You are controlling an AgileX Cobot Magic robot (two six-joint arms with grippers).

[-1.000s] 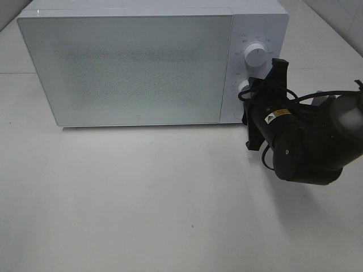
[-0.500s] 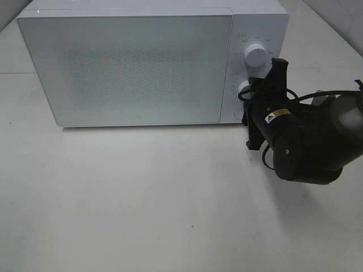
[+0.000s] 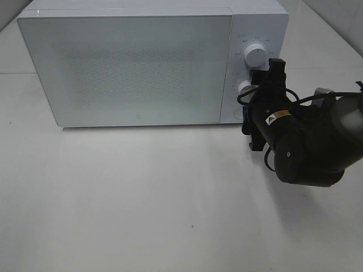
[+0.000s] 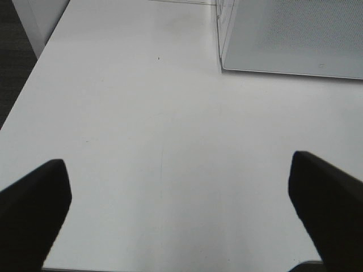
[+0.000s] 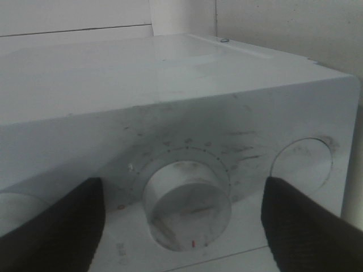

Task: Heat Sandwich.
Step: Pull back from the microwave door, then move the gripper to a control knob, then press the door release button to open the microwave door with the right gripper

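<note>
While the microwave (image 3: 130, 68) stands on the white desk (image 3: 142, 198) with its door (image 3: 125, 62) shut, the right arm (image 3: 309, 147) reaches in from the right of the high view to the control panel at the oven's right end. That panel carries two white knobs, one above the other. The upper knob (image 3: 254, 55) is in full sight, and the lower knob (image 3: 245, 88) is partly hidden behind the black wrist.

In the right wrist view the right jaws are parted wide. One dark finger (image 5: 57, 226) stands on each side of the lower knob, with the other finger (image 5: 309, 226) opposite. A strip of panel shows between the knob and each finger, so they bracket it without touching and grip nothing. The knob is ringed by fine tick marks and has a small red mark at its edge.

The left jaws also stand wide open and empty. In the left wrist view their two black fingers (image 4: 34, 209) frame a bare stretch of desk. One lower corner of the microwave lies well beyond them.

The sandwich shows in none of the views. The door's dotted panel is too pale and hazy to see through, so I cannot tell where the sandwich is.
</note>
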